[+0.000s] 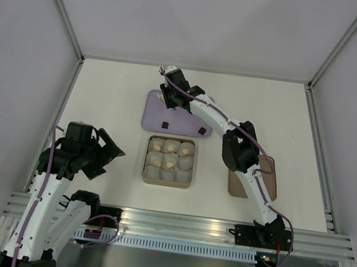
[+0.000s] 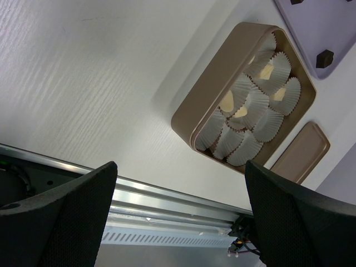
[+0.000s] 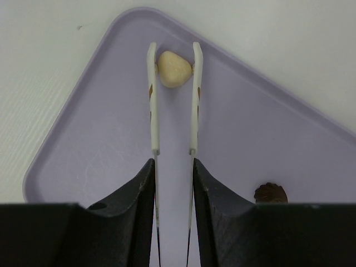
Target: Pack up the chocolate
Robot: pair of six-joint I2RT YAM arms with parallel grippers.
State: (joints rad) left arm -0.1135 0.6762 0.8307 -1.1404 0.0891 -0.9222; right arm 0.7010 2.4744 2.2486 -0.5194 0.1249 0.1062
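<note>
One pick under way: clamps tongs [image 3: 154, 100] in right gripper [image 3: 173, 167], straddles cream chocolate [image 3: 174, 69] at upper left corner of tray [image 3: 83, 139]. Calls next for squeezing, lifting. Holds left gripper [image 2: 181, 167] wide open.

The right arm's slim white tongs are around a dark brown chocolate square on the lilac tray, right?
No: the right wrist view shows a pale cream chocolate piece between the slim white tongs, not a dark brown one, on the lilac tray.

light: bright, even, diffuse from above | shadows: soft, faint beside box [image 2: 184, 118] | glare: tongs [image 3: 153, 111] blades washed white | focus: left gripper [image 2: 181, 178] fingers [image 2: 67, 217] blurred, tabletop [image 2: 83, 83] sharp
</note>
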